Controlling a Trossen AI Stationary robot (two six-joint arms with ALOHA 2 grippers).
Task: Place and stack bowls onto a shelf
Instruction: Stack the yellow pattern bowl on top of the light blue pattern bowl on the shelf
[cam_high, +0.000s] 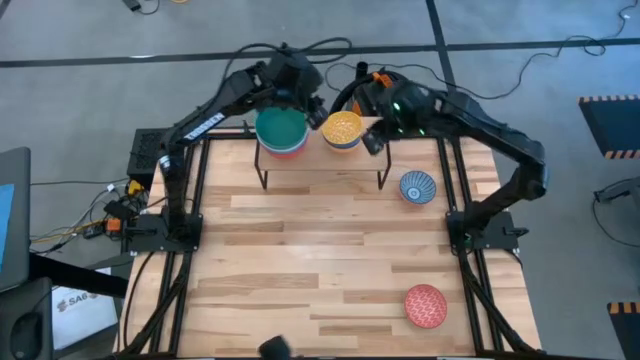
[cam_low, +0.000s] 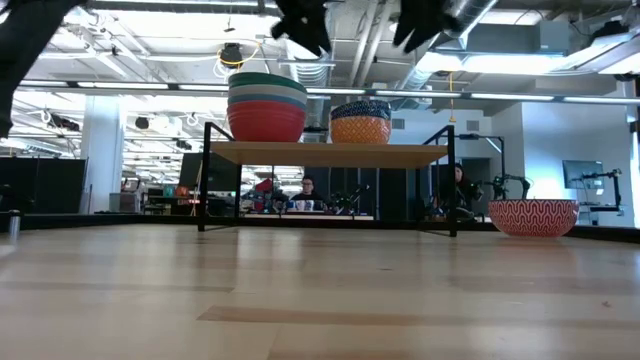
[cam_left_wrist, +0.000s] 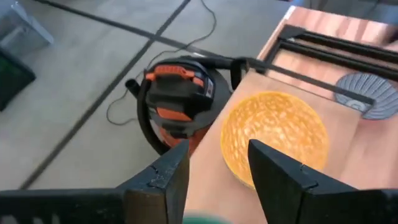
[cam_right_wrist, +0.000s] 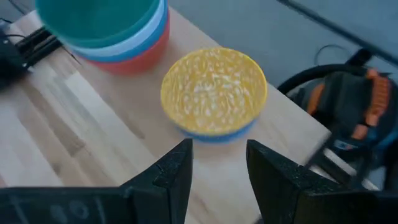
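High view shows both arms reaching over the shelf (cam_high: 320, 150) at the far edge of the table (cam_high: 330, 260), where two stacks of bowls stand side by side. On the left, the teal-green bowl (cam_high: 280, 128) tops a nest of pale blue, blue and orange-red ones; on the right, the patterned yellow bowl (cam_high: 342, 127) sits in a blue bowl. The left gripper (cam_high: 300, 95) hangs just beyond the teal-green bowl, and its own wrist camera shows its fingers (cam_left_wrist: 161, 180) parted with nothing between them. The right gripper (cam_high: 380, 125) hovers just right of the yellow stack, its fingers (cam_right_wrist: 171, 171) likewise apart and empty.

Two bowls are still on the table. The patterned blue-and-white bowl (cam_high: 418, 187) lies just off the shelf's right end, slightly nearer than the shelf. The patterned pink-red bowl (cam_high: 426, 306) rests well apart, near the front right corner. Both lie on the right arm's side, so that arm looks the better placed for the next pick. The blue-and-white bowl is the closer target, a short way near and right of the right gripper. Being round, the bowls offer no long axis, so a rim grip from any side should serve. From table level, the pink-red bowl (cam_low: 532, 217) looms at the right, with people seated in the room behind
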